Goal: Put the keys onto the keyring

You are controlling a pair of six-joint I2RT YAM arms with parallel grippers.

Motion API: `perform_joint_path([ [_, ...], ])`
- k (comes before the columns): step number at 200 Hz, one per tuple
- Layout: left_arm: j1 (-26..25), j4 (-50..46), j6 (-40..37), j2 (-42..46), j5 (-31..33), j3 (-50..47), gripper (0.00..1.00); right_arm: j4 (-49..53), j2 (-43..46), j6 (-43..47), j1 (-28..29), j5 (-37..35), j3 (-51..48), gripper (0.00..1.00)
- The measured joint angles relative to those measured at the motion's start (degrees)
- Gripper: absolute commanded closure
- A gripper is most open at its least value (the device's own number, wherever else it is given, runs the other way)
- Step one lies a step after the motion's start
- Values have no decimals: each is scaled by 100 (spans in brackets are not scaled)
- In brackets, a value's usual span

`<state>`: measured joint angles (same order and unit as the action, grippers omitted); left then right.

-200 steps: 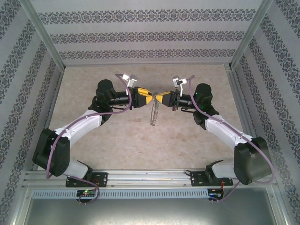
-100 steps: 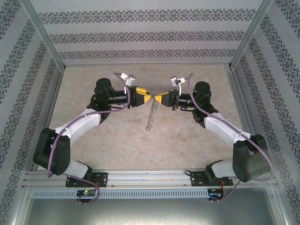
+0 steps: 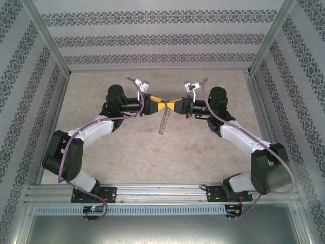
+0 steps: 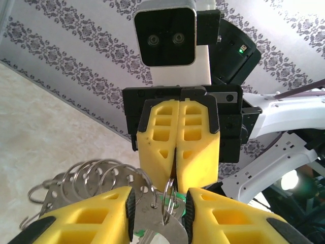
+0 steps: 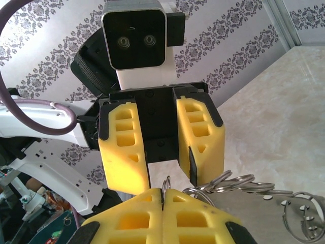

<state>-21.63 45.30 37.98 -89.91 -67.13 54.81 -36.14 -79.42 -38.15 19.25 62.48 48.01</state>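
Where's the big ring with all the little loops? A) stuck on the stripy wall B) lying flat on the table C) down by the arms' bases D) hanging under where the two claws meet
D: the keyring dangles edge-on just below the spot where the left claw and right claw come tip to tip, up above the table.

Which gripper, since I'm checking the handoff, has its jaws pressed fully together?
The right gripper: its jaws meet, pinching a small ring; the left gripper's stand apart around the keyring.
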Motion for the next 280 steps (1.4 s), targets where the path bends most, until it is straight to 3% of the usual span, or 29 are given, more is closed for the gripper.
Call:
perform_joint_path([
  [49,0,568,437,-107,-61,0,71,-2,-90,0,0,0,2,100],
  [115,-2,654,444,-111,-79,-2,70,-4,-146,-2,0,-2,4,100],
  [202,-4,-223,-310,76,160,-4,67,-7,-146,-2,0,-2,4,100],
  [280,-87,-448,-433,125,116,-4,70,-50,-164,-13,0,-4,4,100],
])
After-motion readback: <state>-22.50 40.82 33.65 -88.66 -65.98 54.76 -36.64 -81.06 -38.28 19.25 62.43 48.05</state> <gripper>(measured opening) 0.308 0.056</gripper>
